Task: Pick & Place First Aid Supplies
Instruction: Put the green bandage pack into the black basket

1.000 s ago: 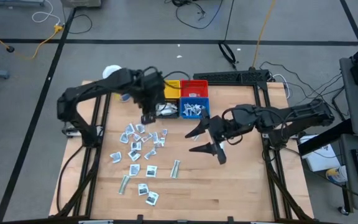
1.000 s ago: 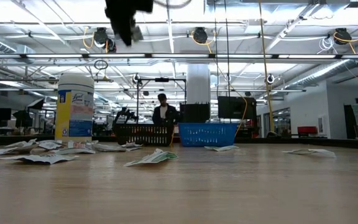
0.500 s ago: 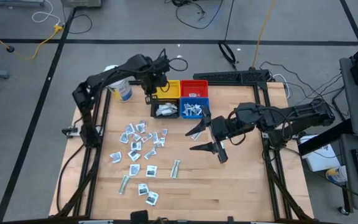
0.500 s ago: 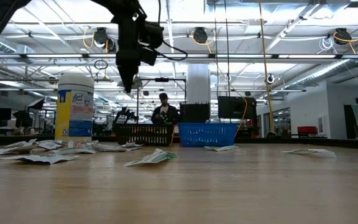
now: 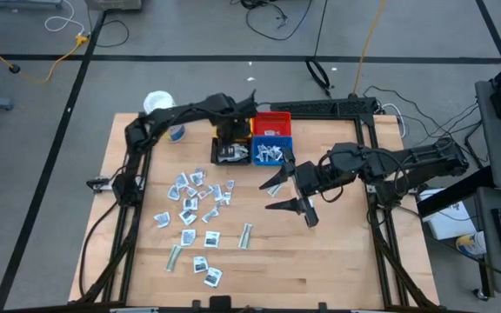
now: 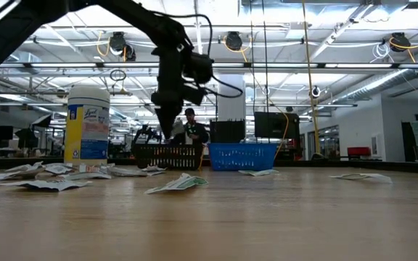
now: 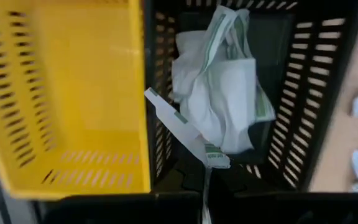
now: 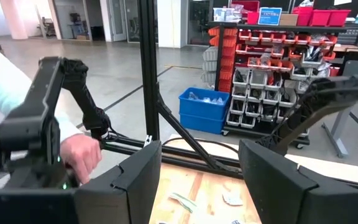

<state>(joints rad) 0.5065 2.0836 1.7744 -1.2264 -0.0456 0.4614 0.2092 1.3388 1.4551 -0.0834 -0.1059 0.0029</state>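
The first aid supplies [image 5: 198, 198] lie scattered as small white packets on the wooden table's left half. More of them fill the black bin and the blue bin. My left gripper [image 5: 230, 143] points down over the black bin, shut on a long strip packet [image 7: 182, 130]. In the low view it hangs just above the black bin [image 6: 167, 156]. My right gripper [image 5: 282, 196] hovers level above the table's middle, open, with nothing between its fingers [image 8: 129, 180]. My left gripper holds the long strip packet by one end [image 7: 209, 163], pinched between its shut fingers, which come from above and point down. The strip slants away from the fingers over the crumpled packets in the black bin. The gripper's own body hides the place of contact.
A yellow bin [image 7: 61, 93] stands beside the black one. A white-lidded round jar [image 6: 87, 123] stands at the table's far left. In the right wrist view a person's hand [image 8: 79, 155] shows beside the table frame. Bare wood lies near the front edge [image 5: 320, 261].
My left gripper has sunk and gone toward the table's right edge, down to just over the black bin. It has stayed shut. My right gripper has kept its place.
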